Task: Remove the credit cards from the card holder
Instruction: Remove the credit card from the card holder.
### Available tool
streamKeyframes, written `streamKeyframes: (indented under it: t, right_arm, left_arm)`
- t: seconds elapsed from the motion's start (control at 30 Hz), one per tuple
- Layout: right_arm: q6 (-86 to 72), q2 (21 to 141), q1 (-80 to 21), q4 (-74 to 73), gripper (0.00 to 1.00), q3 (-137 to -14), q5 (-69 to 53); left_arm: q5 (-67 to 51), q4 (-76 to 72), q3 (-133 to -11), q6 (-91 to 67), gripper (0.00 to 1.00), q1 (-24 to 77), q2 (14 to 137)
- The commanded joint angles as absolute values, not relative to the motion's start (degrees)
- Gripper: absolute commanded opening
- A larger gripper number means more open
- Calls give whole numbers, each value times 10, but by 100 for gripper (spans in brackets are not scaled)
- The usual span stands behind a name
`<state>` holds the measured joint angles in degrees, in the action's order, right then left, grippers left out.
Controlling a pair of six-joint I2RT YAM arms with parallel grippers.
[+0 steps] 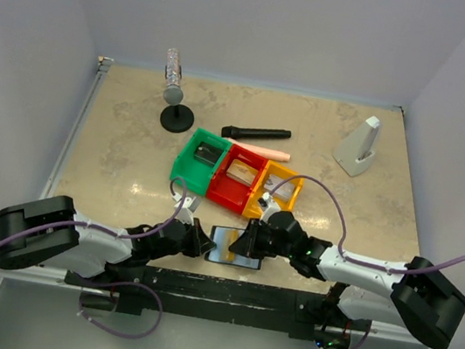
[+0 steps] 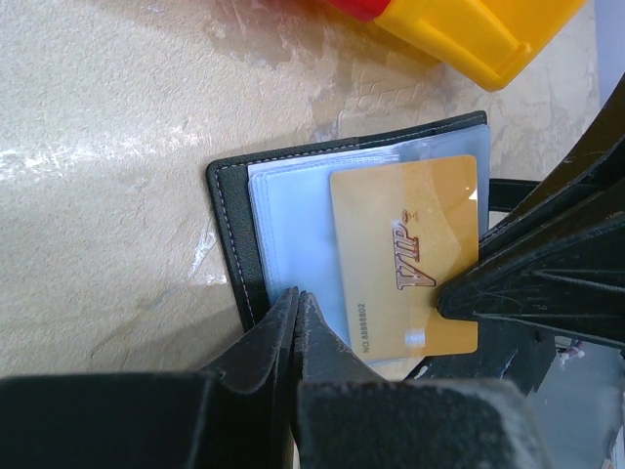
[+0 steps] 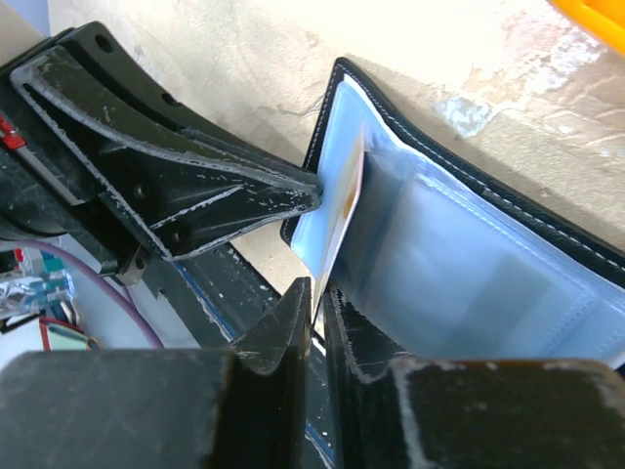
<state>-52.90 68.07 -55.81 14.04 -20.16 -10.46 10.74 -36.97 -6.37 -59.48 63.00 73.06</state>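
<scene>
The card holder [image 1: 224,237] lies open at the table's near edge, black outside with bluish clear sleeves [image 2: 293,210]. A gold VIP card [image 2: 405,249] sticks partly out of a sleeve. My left gripper [image 2: 297,298] is shut, its tips pressed on the holder's sleeve near the black edge [image 2: 227,230]; in the top view it [image 1: 203,242] sits at the holder's left. My right gripper [image 3: 318,291] is shut on the gold card's edge [image 3: 344,210], at the holder's right [image 1: 246,242] in the top view. The left gripper's fingers [image 3: 225,195] touch the holder [image 3: 469,264] in the right wrist view.
A green bin [image 1: 184,165], a red bin [image 1: 227,195] and a yellow bin [image 1: 253,207] stand joined just behind the holder, each holding something. Farther back lie a black marker-like stick [image 1: 257,132], a pink stick [image 1: 265,150], a bottle on a black stand [image 1: 174,94] and a white wedge [image 1: 359,146].
</scene>
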Motion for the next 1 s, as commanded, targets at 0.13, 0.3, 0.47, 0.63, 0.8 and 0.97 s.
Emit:
streamKeyframes:
  t: [0.13, 0.3, 0.47, 0.63, 0.8, 0.97]
  right_arm:
    - [-526, 651, -557, 124, 0, -200, -83]
    - [-522, 622, -557, 85, 0, -200, -69]
    - [-512, 581, -555, 24, 0, -208, -51]
    - [-477, 520, -555, -60, 0, -239, -53]
    - [-409, 453, -555, -182, 0, -310, -66]
    - [-357, 406, -555, -259, 0, -368, -79]
  left_arm:
    - [124, -329, -41, -598, 0, 630, 731]
    - [126, -328, -40, -599, 0, 630, 727]
    - [129, -329, -34, -600, 0, 630, 715]
    - [127, -330, -39, -587, 0, 630, 692]
    - [110, -295, -71, -541, 30, 630, 615]
    - [110, -199, -117, -507, 49, 630, 485]
